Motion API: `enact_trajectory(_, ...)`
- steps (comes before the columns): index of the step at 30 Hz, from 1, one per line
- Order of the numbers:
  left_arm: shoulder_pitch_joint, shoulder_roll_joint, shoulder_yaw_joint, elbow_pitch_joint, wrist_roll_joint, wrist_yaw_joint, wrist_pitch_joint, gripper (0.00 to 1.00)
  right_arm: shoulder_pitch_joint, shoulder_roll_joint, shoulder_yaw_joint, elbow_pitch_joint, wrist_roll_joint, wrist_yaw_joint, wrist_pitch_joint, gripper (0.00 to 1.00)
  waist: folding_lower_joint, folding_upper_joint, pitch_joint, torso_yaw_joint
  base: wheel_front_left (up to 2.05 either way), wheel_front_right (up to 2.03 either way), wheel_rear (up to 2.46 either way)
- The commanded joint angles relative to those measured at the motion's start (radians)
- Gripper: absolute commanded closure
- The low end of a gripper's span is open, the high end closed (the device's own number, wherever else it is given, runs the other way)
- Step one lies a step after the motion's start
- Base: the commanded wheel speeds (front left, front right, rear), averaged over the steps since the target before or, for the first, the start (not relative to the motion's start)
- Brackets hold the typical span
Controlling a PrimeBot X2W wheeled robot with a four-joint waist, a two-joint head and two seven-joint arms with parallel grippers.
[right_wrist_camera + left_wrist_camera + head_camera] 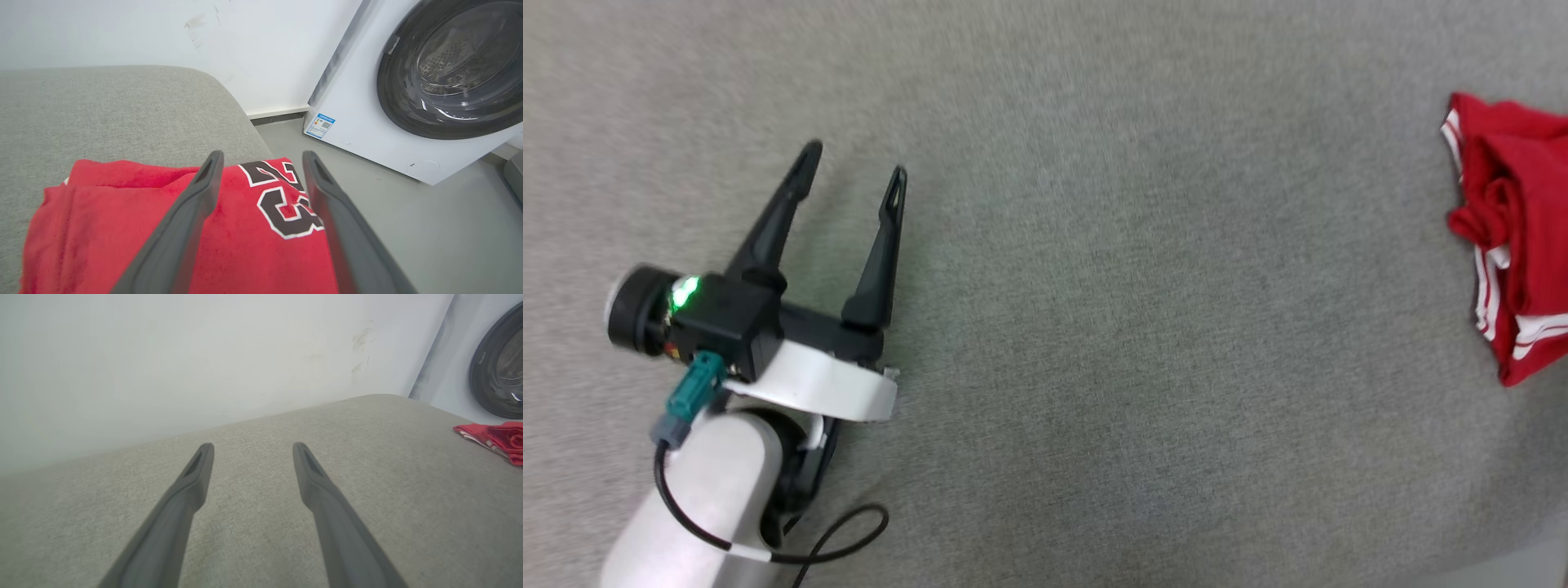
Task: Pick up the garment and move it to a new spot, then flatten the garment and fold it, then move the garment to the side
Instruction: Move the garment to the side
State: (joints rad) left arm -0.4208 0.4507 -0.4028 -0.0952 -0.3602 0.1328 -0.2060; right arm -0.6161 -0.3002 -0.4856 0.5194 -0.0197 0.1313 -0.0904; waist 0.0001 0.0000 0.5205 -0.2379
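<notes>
Right wrist view: washing machine [367, 134] near garment [122, 228].

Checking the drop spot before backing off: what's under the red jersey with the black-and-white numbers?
The red jersey lies on the grey fabric cushion, near its edge. Anything beneath its folds is covered.

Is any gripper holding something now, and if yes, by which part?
Nothing is held. The left gripper is open over the grey surface; the right gripper is open above the garment lying there.
</notes>
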Motion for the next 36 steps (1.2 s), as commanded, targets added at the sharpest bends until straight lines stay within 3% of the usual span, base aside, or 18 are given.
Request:
enact_trajectory(1, 0.029, -0.012, 0.003, 0.010, -0.010, 0.009, -0.011, 0.00, 0.037, 0.013, 0.014, -0.017, 0.010, -0.001, -0.012, 0.00, -0.0001, 0.0000, -0.080, 0.028, 0.00, 0.00, 0.00)
enact_trajectory(16, 0.238, -0.096, 0.011, 0.107, -0.073, 0.050, -0.054, 0.00, 0.413, 0.147, 0.179, -0.302, 0.099, -0.001, -0.007, 0.00, -0.0001, 0.0000, -0.362, 0.167, 0.00, 0.00, 0.00)
enact_trajectory(23, 0.310, -0.115, 0.032, 0.147, -0.071, 0.045, -0.060, 0.00, 0.560, 0.200, 0.261, -0.422, 0.138, -0.001, 0.030, 0.00, -0.0001, 0.0000, -0.456, 0.238, 0.00, 0.00, 0.00)
enact_trajectory(36, 0.401, -0.141, 0.088, 0.154, -0.026, 0.019, -0.060, 0.00, 0.731, 0.245, 0.365, -0.646, 0.134, -0.001, 0.078, 0.00, -0.0001, 0.0000, -0.548, 0.277, 0.00, 0.00, 0.00)
